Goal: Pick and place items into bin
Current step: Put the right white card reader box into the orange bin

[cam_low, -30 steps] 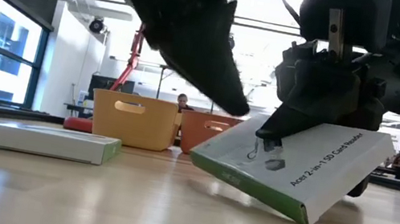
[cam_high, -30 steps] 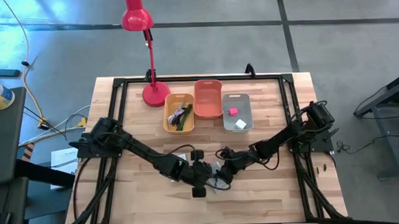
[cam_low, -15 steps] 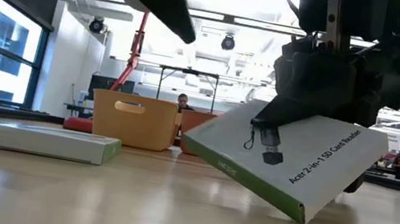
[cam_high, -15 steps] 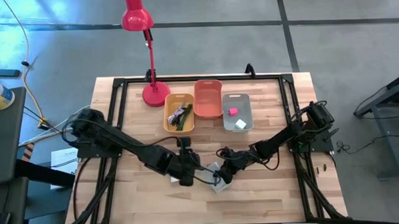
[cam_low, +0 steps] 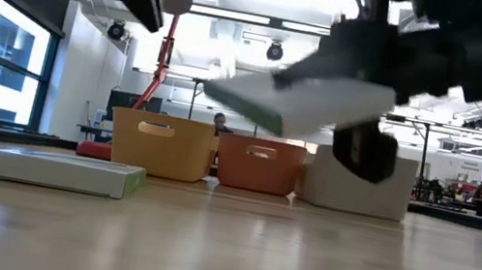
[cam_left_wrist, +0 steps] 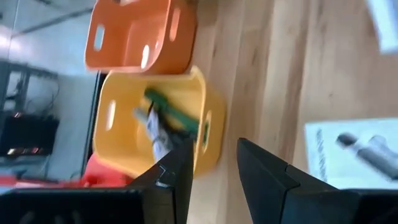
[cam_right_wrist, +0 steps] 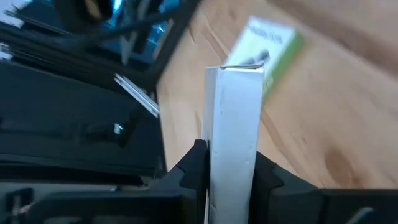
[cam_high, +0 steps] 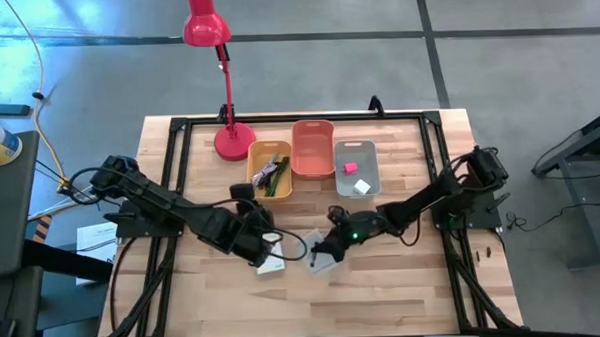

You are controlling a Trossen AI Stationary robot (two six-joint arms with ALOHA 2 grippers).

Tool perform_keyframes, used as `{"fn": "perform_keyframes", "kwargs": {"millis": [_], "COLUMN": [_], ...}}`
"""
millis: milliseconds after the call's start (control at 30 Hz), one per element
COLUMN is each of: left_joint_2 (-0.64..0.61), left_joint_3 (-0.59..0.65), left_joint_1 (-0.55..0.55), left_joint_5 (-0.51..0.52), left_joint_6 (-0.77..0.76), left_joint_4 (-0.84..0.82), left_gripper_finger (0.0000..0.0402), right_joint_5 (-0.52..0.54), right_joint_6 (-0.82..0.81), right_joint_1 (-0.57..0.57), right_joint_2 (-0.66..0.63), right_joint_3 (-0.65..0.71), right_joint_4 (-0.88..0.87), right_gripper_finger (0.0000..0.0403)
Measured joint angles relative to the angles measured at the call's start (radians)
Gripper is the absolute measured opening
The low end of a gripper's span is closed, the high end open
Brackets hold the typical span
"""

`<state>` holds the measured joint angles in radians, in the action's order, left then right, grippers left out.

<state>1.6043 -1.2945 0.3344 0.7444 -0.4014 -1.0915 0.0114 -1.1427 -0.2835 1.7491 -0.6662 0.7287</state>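
Presently, right gripper [cam_right_wrist: 231, 171]: jaws clamping a white card box [cam_right_wrist: 234, 118] edgewise, holding it tilted above the worktop [cam_high: 384, 286], in front of the orange bin. Left gripper [cam_left_wrist: 211, 165]: jaws standing parted, empty, hovering near the yellow bin [cam_left_wrist: 140, 118]. Second white box [cam_low: 59, 169]: lying flat on the worktop, just beside the left gripper.

light: bright, overhead ceiling strips | glare: windows | blur: motion-smeared low and wrist views
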Motion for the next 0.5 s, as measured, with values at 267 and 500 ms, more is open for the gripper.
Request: {"fn": "perform_keyframes", "kwargs": {"millis": [267, 500], "left_joint_2": [0.002, 0.002], "left_joint_3": [0.041, 0.122], "left_joint_1": [0.000, 0.004], "left_joint_5": [-0.007, -0.015], "left_joint_6": [-0.088, -0.157], "left_joint_4": [-0.061, -0.011], "left_gripper_finger": [0.0111, 0.0111], "right_joint_5": [-0.003, -0.007], "right_joint_6": [0.062, 0.101], "right_joint_1": [0.112, 0.237], "right_joint_2": [-0.145, -0.306], "right_joint_3": [0.000, 0.000], "right_joint_4": [-0.029, -0.181], "right_gripper_finger": [0.0057, 0.0052]}}
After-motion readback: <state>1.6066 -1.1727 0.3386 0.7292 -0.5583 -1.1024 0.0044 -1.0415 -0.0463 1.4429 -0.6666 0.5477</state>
